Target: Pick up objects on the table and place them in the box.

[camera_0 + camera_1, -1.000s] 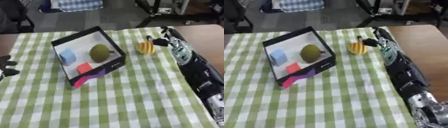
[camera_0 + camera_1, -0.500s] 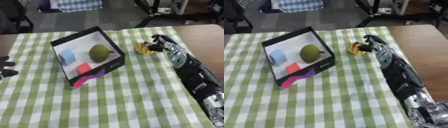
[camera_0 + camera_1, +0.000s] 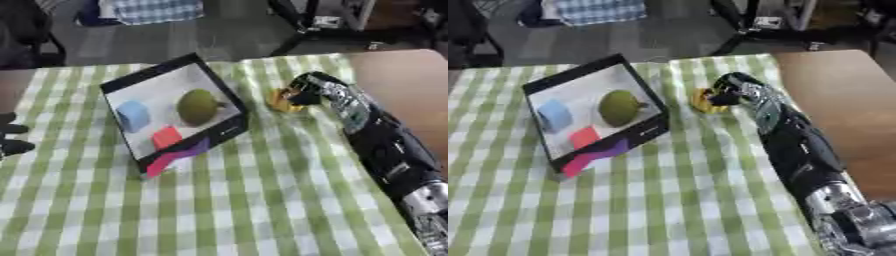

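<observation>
A black-rimmed box (image 3: 220, 88) with a white floor lies on the green checked cloth. Inside it are an olive round fruit (image 3: 198, 106), a light blue block (image 3: 133, 115) and a red block (image 3: 166, 137). To the right of the box sits a small yellow ribbed object (image 3: 280, 101). My right hand (image 3: 306, 90) reaches in from the right and its fingers curl over the yellow object, covering its right side. My left hand (image 3: 9, 136) shows at the left edge, held above the table, away from everything.
A purple and pink flap (image 3: 179, 156) sticks out from the box's near corner. Bare brown table top (image 3: 394, 80) lies right of the cloth. Chairs and stand legs (image 3: 306, 25) are beyond the far edge.
My right hand has moved left and down onto the yellow object and its fingers have curled round it. The box and its contents have stayed put.
</observation>
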Motion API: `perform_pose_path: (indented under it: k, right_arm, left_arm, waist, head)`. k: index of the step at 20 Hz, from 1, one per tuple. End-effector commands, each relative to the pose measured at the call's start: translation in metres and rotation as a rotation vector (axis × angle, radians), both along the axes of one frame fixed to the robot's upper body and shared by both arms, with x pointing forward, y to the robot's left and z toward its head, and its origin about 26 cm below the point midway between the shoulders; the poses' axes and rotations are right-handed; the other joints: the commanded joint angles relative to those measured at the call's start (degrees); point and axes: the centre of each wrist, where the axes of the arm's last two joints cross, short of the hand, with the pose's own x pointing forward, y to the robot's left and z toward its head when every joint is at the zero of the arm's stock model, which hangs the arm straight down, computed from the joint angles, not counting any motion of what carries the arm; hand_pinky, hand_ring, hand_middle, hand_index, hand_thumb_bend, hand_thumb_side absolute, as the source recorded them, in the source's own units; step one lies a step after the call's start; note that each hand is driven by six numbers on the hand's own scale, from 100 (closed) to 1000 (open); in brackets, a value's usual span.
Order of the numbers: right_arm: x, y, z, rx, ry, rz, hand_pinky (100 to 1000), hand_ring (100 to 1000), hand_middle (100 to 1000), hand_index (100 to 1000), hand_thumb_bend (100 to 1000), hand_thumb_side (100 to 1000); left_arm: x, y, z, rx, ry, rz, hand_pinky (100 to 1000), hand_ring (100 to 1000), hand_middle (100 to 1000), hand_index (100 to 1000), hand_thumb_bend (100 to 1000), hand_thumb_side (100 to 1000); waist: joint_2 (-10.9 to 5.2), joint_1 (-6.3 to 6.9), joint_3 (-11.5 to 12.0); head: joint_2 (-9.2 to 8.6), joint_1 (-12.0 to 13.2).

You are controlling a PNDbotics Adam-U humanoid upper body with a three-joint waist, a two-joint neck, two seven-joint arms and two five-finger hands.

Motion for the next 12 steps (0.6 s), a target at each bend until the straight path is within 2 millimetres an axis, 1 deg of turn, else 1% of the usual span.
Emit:
perform_pose_path:
  k: [1,3,7,12]
  right_arm:
    - [0.001,-0.001,0.010,-0.015,-0.076,-0.014,857,627,321,464,206,349]
    - [0.001,0.000,0.017,-0.008,-0.163,-0.030,847,598,280,428,186,327]
    - [0.001,0.002,0.032,0.015,-0.313,-0.032,841,584,266,417,173,324]
    - [0.001,0.007,0.060,0.043,-0.455,0.016,840,575,259,412,160,310]
  left_arm:
    - [0.000,0.004,0.007,0.009,-0.026,0.007,733,596,663,844,347,870]
    - [0.000,0.004,0.007,0.008,-0.025,0.008,733,596,664,845,346,870]
    - [0.000,0.004,0.007,0.007,-0.025,0.007,734,596,664,845,345,870]
    - [0.000,0.005,0.006,0.007,-0.023,0.009,734,596,664,845,344,870]
  waist:
    - [-0.90,0.06,0.03]
    - [-0.94,0.06,-0.01]
    - [-1.06,0.00,-0.05]
    - [-1.27,-0.17,-0.04]
  head:
    - [-0.57,-0.20]
    - [-0.58,-0.20]
    - [-0.57,-0.24]
    - [-0.62,-0.47]
